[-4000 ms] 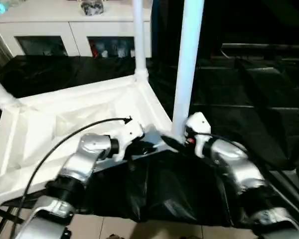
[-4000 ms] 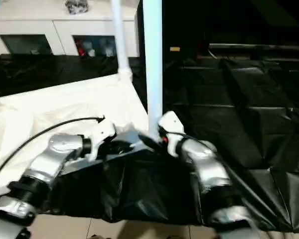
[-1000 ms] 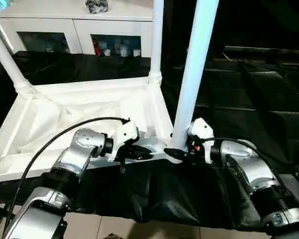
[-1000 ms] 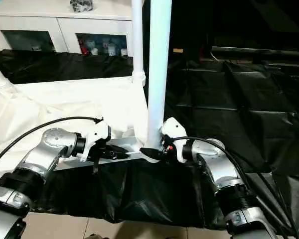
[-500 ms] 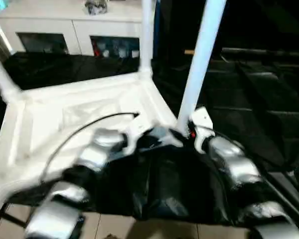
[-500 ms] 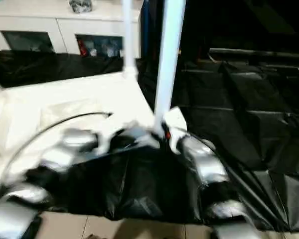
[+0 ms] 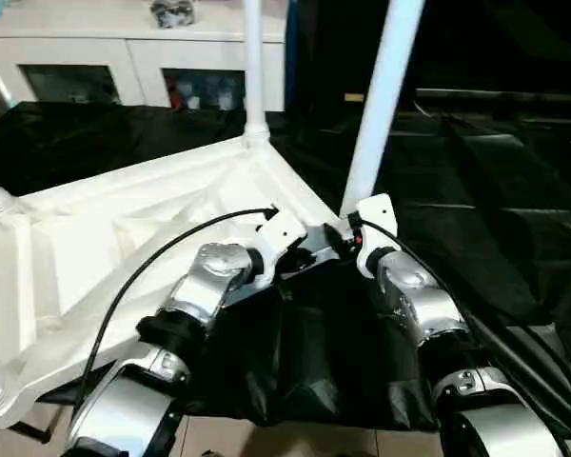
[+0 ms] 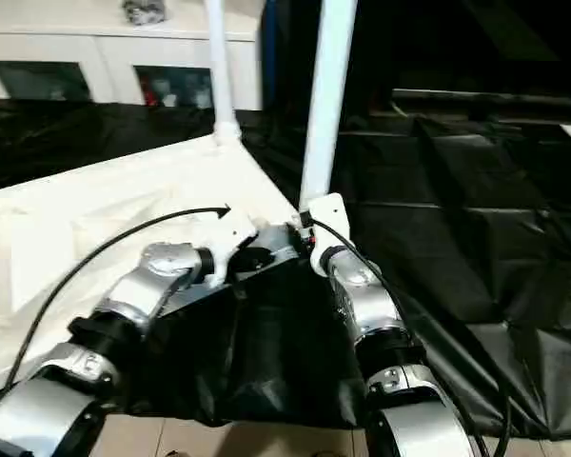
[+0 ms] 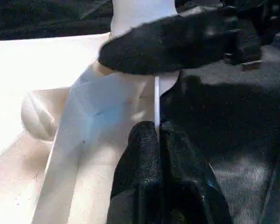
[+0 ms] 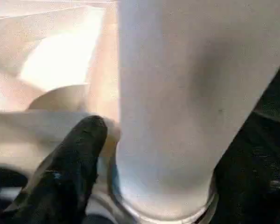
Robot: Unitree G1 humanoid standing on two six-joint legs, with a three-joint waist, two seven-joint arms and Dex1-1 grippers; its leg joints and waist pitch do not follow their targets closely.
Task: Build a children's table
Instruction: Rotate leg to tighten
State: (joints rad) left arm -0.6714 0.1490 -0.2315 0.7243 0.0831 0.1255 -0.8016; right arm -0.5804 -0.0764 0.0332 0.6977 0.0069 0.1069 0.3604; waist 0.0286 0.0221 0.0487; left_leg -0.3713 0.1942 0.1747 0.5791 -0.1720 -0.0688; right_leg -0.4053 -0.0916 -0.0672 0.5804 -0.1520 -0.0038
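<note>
Looking down from the head view, we see the children's table (image 7: 124, 238) lying upside down on a desk (image 7: 514, 238) draped in black sheeting, with legs standing in its corner sockets. Compared with a second ago, the tabletop sits skewed, its near corner swung away from us, and both arms now crowd that corner. The near leg (image 7: 376, 114) rises just behind the right hand (image 7: 347, 233).

From the left wrist, our left hand (image 9: 157, 140) is pinched shut, a thin white edge of the top showing just beyond its fingertips — whether it is actually gripped we cannot tell.

From the right wrist, one black finger (image 10: 77, 154) lies beside the leg's base, which sits in its socket ring; the right hand was tighter a second ago, and whether it still grips the leg we cannot tell. We judge this leg is seated — a release looks due.
</note>
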